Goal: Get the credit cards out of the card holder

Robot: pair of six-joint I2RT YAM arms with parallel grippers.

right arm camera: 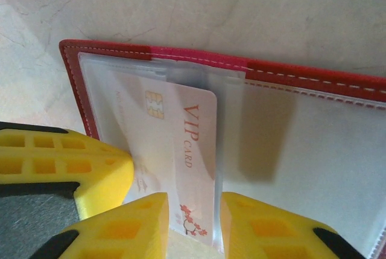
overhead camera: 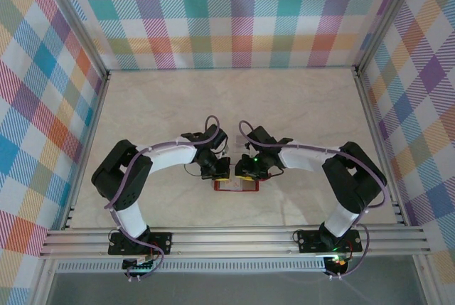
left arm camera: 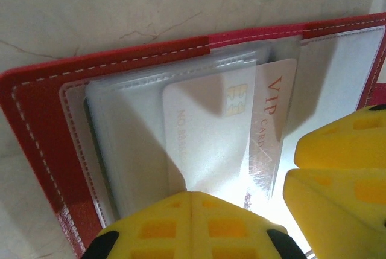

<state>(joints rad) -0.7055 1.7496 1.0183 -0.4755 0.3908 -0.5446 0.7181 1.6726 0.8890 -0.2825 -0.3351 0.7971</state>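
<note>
Right gripper (right arm camera: pixel 193 214) part-open, straddling credit card (right arm camera: pixel 181 129); left gripper (left arm camera: pixel 192 223) closed.

1 red card holder (right arm camera: pixel 301 75) on 1 counter (overhead camera: pixel 234 106); 1 VIP card (right arm camera: pixel 181 144) w/ chip inside it; several clear sleeves in it, exact no. unclear. 2 over its middle: left end effector (left arm camera: pixel 192 226), right end effector (right arm camera: pixel 193 223)
</note>
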